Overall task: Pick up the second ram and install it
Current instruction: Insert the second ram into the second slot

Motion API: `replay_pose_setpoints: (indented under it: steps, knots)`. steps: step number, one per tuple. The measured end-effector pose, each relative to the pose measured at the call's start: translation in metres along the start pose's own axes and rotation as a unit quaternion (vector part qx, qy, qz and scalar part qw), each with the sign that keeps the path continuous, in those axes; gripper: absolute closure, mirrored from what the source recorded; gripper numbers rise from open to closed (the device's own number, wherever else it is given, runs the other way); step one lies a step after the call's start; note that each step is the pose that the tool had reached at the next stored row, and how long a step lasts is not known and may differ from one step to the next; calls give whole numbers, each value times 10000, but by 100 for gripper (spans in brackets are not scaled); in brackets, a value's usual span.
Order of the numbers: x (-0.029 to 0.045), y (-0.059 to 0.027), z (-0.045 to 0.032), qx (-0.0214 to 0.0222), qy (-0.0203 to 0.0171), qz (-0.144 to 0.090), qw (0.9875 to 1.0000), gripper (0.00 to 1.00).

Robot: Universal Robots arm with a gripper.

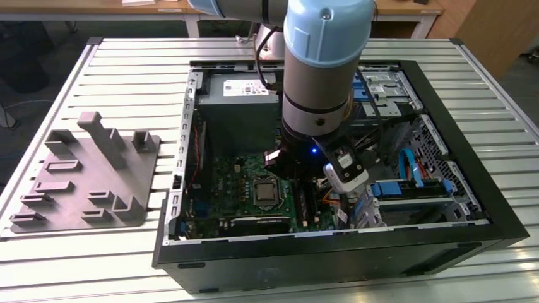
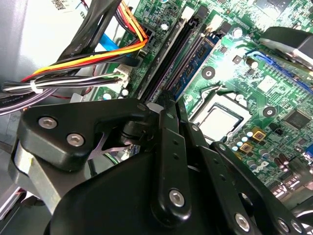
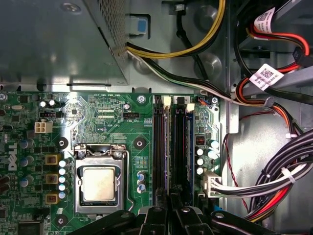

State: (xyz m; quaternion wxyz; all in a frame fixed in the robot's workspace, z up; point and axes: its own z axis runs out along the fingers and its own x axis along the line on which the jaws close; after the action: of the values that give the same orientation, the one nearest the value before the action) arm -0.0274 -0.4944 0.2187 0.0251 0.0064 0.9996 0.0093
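Reaching down into the open computer case, my gripper hangs over the memory slots to the right of the processor socket in the exterior view. Its black fingers stand close together, shut. A thin dark-green stick, the second ram, runs edge-on from between the fingertips along the slots. The gripper sits about midway along the slots, and I cannot tell whether the stick is pressed fully home. The gripper leaves the stick's near end in view.
A grey slotted plate with upright posts lies on the slatted table at the exterior view's left. The grey power supply box sits at the case's back. Cable bundles and drive bays crowd the side next to the slots.
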Motion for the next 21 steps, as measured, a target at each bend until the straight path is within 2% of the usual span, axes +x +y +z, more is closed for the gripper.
replay_pose_setpoints:
  steps: [16,21]
  knots:
    - [-10,18,32,38,0,2,10000,86]
    - [-18,18,35,37,0,2,10000,86]
